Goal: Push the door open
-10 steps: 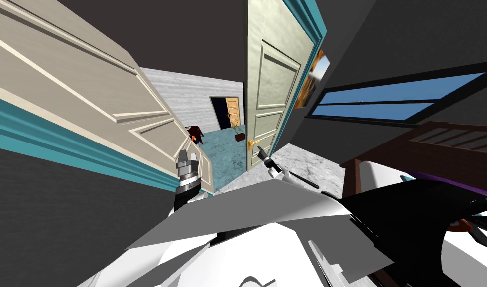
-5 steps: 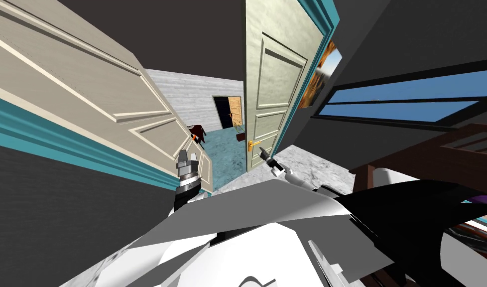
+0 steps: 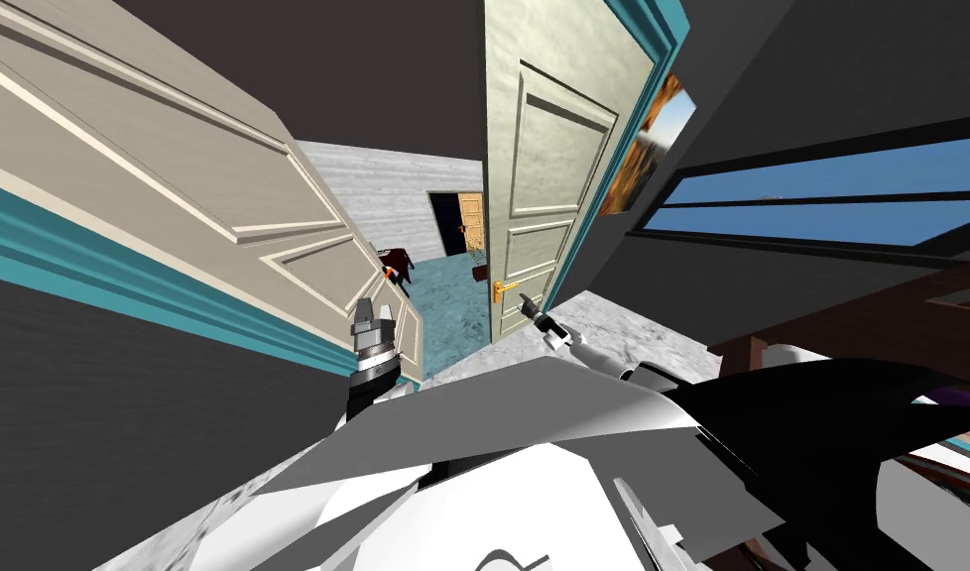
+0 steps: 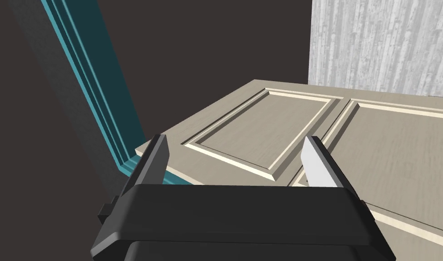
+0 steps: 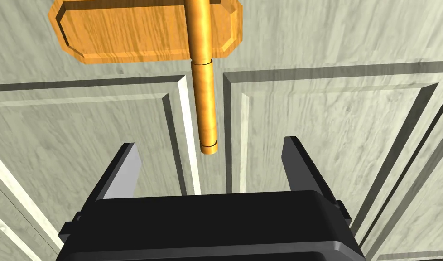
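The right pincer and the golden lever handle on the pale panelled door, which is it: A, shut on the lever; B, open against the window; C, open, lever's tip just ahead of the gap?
C: the right pincer is open, and the golden lever handle of the pale panelled door ends just ahead of its gap, ungripped.

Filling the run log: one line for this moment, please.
right pincer: open, facing door handle | left pincer: open, facing other door
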